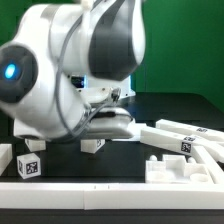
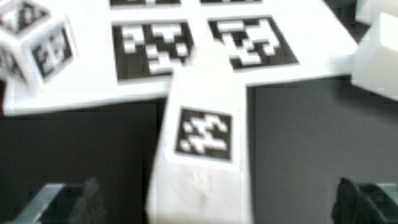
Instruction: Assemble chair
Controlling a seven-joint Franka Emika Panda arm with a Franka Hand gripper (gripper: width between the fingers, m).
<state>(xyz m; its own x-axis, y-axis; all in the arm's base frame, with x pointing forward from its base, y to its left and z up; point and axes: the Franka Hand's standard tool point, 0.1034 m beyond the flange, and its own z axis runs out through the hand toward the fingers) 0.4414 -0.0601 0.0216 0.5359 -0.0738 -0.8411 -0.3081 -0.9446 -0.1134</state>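
gripper [image 2: 217, 203] is wide apart, straddling a white tagged bar [image 2: 208, 130], not squeezing it far as i can tell (blurry). more chair parts [image 1: 185, 140] lie nearby.

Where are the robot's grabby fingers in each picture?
Exterior view: the open two-finger gripper hangs under the big white robot arm, near the picture's middle.
Wrist view: its dark fingertips stand either side of the white plastic bar with a black-and-white tag.
Shared landmark: that bar, probably the small tagged white piece just below the gripper in the exterior view.
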